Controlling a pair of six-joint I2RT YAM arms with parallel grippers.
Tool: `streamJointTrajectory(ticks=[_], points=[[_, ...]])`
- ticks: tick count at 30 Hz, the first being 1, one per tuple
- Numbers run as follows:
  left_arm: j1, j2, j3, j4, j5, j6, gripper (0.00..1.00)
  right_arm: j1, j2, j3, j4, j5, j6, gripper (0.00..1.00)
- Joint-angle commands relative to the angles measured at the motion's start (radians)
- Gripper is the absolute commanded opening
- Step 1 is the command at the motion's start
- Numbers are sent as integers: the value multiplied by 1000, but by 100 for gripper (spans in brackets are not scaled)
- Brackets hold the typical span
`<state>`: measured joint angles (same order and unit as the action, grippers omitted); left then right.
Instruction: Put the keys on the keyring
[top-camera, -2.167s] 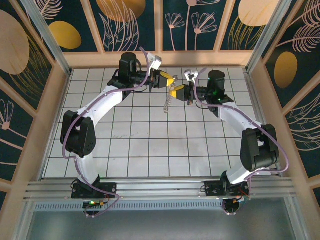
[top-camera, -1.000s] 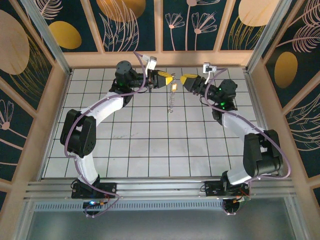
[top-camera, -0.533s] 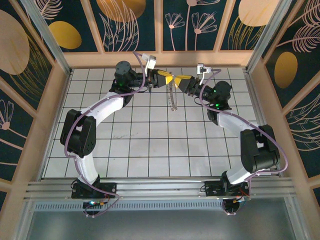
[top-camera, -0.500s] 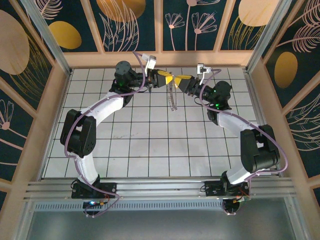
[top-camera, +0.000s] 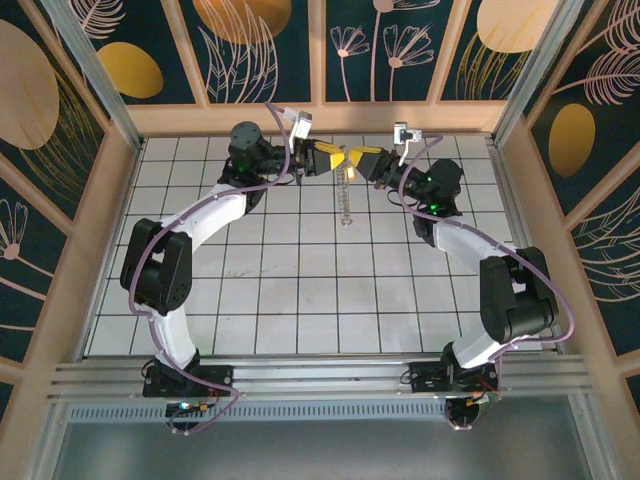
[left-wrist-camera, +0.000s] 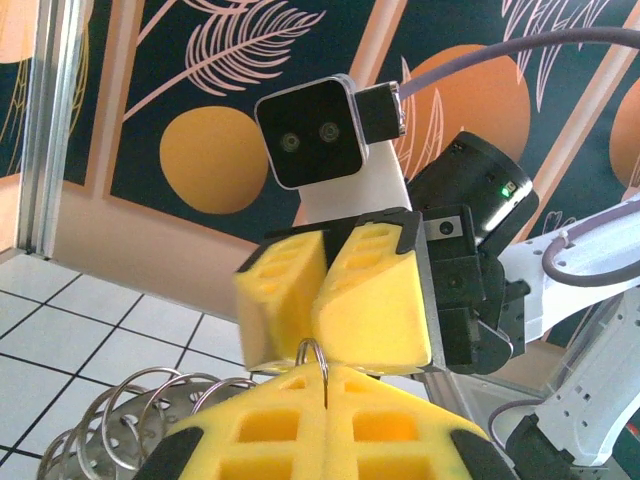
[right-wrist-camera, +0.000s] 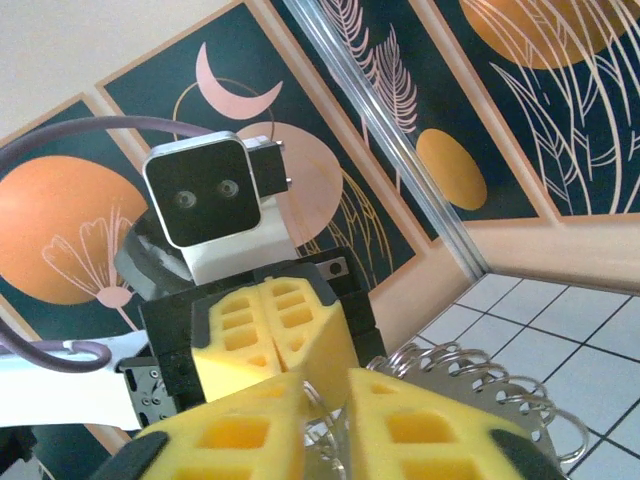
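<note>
Yellow-padded left tool (left-wrist-camera: 326, 378) — clamped on keyring (top-camera: 345, 198) | right tool (right-wrist-camera: 328, 385) — almost closed at same ring, grip unclear

Glossy metal keyring (left-wrist-camera: 135, 400) (thin wire loops), matt yellow foam pincer pads (left-wrist-camera: 375, 300)

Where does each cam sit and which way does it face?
Top external: above and behind the bases, looking down on the table; left arm, right arm whole, jaws meeting.
Left wrist: on left arm; left pads below, right pads and right wrist camera ahead.
Right wrist: on right arm; right pads below, left pads and left wrist camera ahead.
Shared: keyring chain in all three.
</note>
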<state>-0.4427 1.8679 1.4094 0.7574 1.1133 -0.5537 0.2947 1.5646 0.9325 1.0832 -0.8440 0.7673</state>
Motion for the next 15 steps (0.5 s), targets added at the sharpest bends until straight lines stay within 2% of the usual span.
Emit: streamJointTrajectory(ticks=[1,10,15], points=[[3,-40,3,38,19,11,0,4,13,29,46,-19,3,12],[4,-38,6,36,20,11,0,9,33,46,50,-61,10,23],[3,-40,5,31,22,14,0,8,41,52,50,-61,12,18]])
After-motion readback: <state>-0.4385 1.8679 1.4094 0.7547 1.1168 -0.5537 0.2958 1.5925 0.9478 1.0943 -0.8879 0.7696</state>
